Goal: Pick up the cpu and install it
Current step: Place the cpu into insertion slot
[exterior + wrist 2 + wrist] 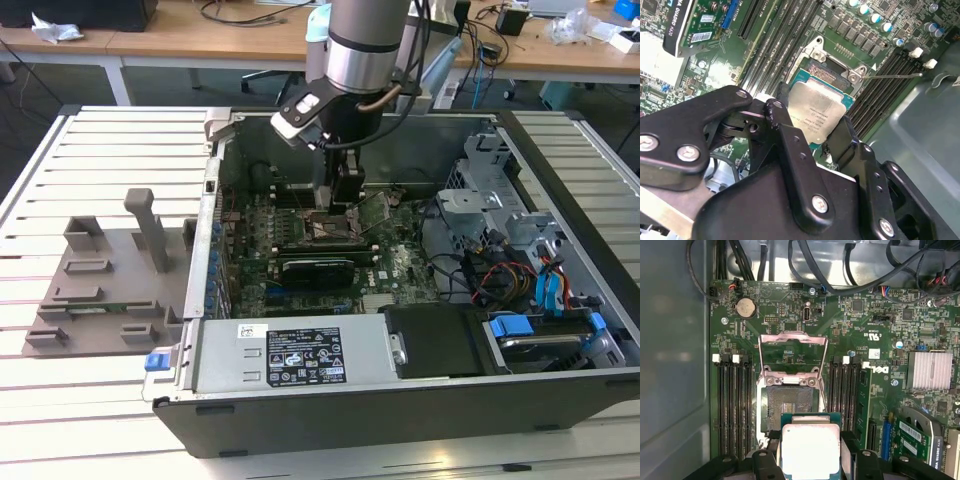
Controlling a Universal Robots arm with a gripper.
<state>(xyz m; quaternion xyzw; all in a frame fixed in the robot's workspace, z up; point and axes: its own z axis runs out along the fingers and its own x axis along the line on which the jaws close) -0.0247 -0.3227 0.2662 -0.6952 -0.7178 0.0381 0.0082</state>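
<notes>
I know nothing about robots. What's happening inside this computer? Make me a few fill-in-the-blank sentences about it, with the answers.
1. The gripper is shut on the ____.
2. The socket has its metal frame flipped ____.
3. The motherboard around the socket is coloured ____.
4. The grey tray lies to the exterior view's ____ of the computer case.

Missing words: cpu; open; green; left.
</notes>
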